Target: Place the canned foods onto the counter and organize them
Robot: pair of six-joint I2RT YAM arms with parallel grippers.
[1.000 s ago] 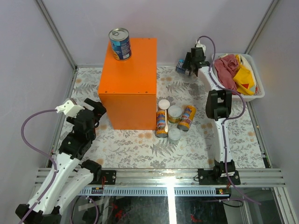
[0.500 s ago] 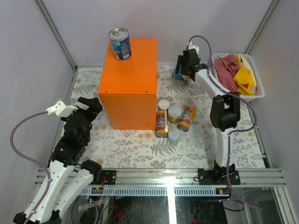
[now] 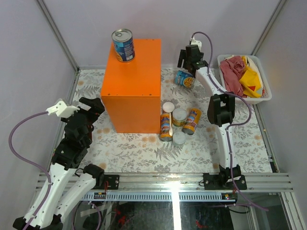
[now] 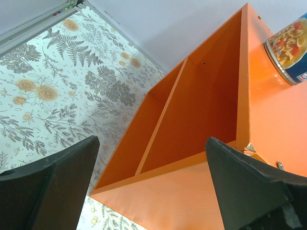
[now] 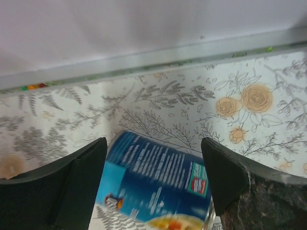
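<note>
Can (image 3: pixel 184 79), blue-labelled, lying on side on fern-print mat (image 3: pixel 134 148), right of counter (image 3: pixel 139 76), near far wall. Right gripper (image 3: pixel 190 63) hovering just above it, jaws gaping, gripping nothing; can's long axis slanting across jaw line. Left gripper (image 3: pixel 92 106) gaping too, well apart, facing counter. Label print blurring, unreadable. Second blue can (image 3: pixel 123 45) standing upright on counter.
</note>
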